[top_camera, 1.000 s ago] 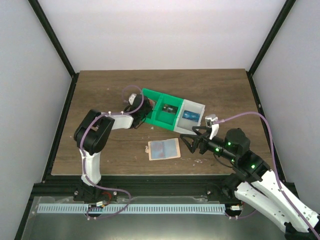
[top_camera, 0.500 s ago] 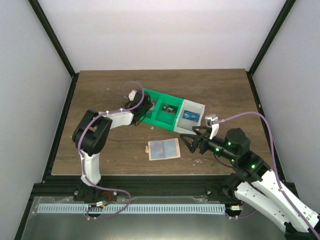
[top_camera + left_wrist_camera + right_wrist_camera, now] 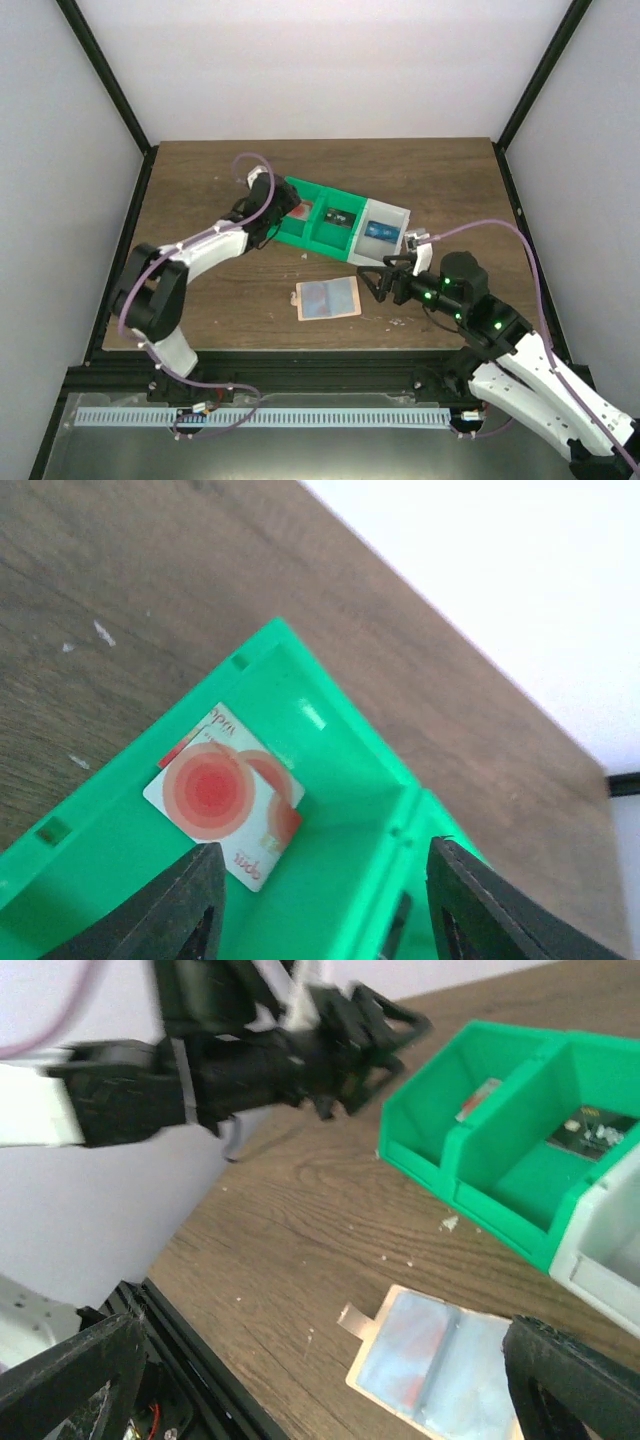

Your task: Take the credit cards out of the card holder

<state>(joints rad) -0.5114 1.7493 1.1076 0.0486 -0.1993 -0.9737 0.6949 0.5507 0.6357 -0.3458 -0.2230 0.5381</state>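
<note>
Both released, empty: left gripper point(image 3: 325, 910) above green bin point(image 3: 345, 745); right gripper point(image 3: 375, 283) just right of open card holder point(image 3: 327, 298), apart.

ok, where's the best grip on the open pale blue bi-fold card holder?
The pale blue bi-fold card holder lies open and flat on the wooden table, so no faces to pinch across. Probably pinch its thin right edge, coming in low from the right, where the open right gripper sits. The small tan tab at its left edge is an alternative.

Wooden table point(image 3: 420, 170): bin row point(image 3: 325, 245), open card holder point(image 3: 327, 298).
</note>
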